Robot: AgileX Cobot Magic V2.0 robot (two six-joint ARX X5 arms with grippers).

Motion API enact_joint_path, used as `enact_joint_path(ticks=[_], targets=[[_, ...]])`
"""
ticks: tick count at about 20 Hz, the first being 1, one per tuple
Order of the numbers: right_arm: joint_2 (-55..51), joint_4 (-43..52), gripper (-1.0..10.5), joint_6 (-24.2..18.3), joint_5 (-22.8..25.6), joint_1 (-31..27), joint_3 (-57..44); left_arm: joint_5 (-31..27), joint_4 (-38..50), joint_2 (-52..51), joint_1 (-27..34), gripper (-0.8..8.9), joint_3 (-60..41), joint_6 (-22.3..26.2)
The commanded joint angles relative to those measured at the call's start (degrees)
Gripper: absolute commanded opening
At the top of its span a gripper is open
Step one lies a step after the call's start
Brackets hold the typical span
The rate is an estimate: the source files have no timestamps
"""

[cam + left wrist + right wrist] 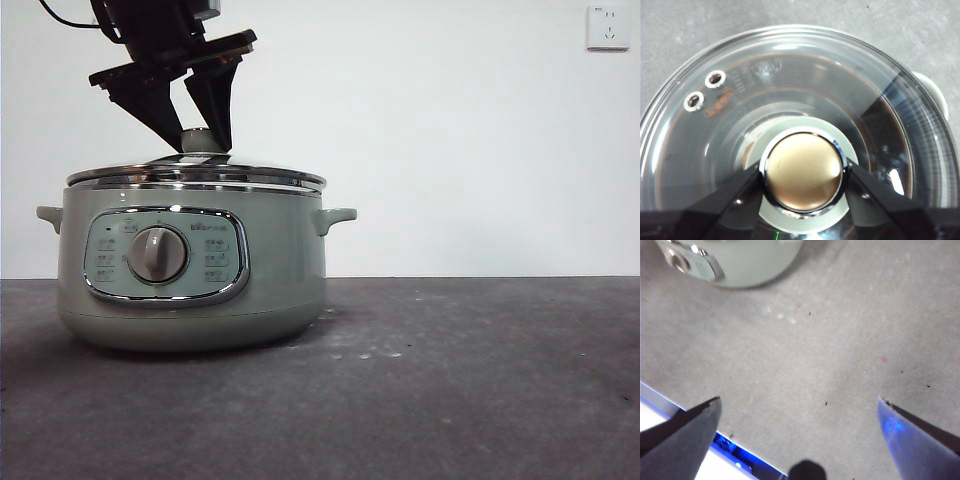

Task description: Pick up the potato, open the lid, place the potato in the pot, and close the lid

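The pale green pot stands at the left of the table with its dial facing me. The glass lid rests flat on its rim. My left gripper comes down from above, its two black jaws pressed against either side of the lid's knob. In the left wrist view the lid fills the picture, with a brownish tint behind the glass. The potato is out of view. My right gripper hangs open over bare table, away from the pot.
The dark grey table stretches to the right of the pot. A white wall socket sits high on the back wall. The table's near edge with a blue light shows under the right gripper.
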Motion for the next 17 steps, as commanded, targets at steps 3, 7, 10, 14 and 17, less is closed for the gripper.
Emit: enact_joint_path(ticks=[3,7,10,14,17], targets=[[-1.25,-0.90,6.9,1.40,0.09,0.11,-0.42,-0.81,-0.50,3.10,-0.15,-0.09,-0.72,0.83],[-1.20,-0.94,6.9,1.36,1.09,0.11,-0.42,-3.56,-1.05,3.23,-0.13,-0.09,-0.72,2.64],[-1.20,-0.74,6.9,1.36,1.11,0.11,-0.42,-3.52,-1.73,3.23,-0.15,-0.09,-0.72,3.78],[-1.20,-0.50,6.9,1.36,1.33,0.11,-0.42,-3.06,-1.60,3.23,-0.15,0.25,-0.72,3.67],[-1.20,-0.50,6.9,1.38,1.38,0.11,-0.42,-3.06,-1.62,3.21,-0.15,5.07,-0.72,3.72]])
